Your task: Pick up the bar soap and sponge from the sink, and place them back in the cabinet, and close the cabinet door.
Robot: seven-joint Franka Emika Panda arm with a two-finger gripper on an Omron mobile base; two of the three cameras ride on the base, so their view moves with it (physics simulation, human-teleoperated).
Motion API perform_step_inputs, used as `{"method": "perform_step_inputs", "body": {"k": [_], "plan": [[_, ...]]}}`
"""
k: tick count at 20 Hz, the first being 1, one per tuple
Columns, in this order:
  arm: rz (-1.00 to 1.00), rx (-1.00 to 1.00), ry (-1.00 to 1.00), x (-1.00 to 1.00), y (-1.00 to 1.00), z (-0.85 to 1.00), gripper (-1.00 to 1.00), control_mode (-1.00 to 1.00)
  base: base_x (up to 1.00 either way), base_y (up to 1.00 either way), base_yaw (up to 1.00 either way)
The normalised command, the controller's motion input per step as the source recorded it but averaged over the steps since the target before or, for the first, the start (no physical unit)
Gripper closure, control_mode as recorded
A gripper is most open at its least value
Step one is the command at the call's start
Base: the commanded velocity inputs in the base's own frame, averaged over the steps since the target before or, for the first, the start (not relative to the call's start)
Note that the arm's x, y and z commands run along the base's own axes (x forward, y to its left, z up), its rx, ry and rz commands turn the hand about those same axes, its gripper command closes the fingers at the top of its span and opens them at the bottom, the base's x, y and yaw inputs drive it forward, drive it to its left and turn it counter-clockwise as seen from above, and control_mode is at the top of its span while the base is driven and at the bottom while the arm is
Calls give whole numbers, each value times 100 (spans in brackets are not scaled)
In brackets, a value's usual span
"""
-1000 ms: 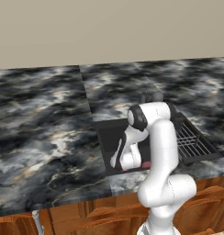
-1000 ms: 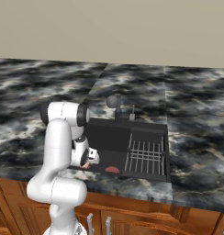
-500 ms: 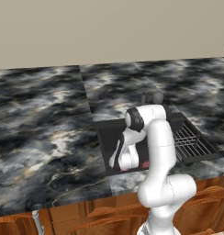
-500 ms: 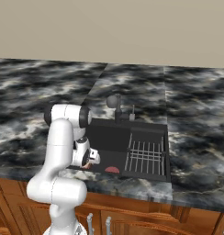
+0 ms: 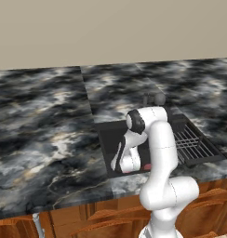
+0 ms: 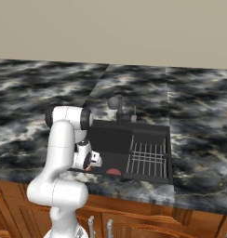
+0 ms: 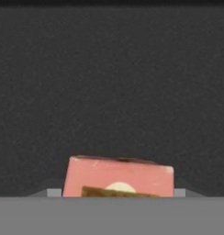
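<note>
One pink bar soap (image 7: 117, 177) sits between the gripper (image 6: 90, 161) jaws (grip unclear) in the sink (image 6: 110, 139); lifting likely follows.

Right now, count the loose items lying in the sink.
2. A salmon-pink block sits on the sink floor near the front wall; a pink rounded piece lies beside it, toward the wire rack. The arm may hide more.

My arm (image 5: 161, 153) is glossy white, built of rounded tubular links that swell into a bulbous base segment in front of the sink (image 5: 110, 139). A dark band rings the elbow joint above the sink. The white hand (image 6: 85, 159) over the sink carries a small dark patch on its side.
</note>
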Motion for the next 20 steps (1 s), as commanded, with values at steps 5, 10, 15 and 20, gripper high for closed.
{"method": "perform_step_inputs", "body": {"k": [5,10,15,20], "plan": [[0,0,0,0,-1,5,100,-100,0,0,0],[0,0,-1,0,-1,67,100,-100,0,0,0],[0,0,0,0,0,79,100,-100,0,0,0],[0,0,0,0,0,64,100,-100,0,0,0]]}}
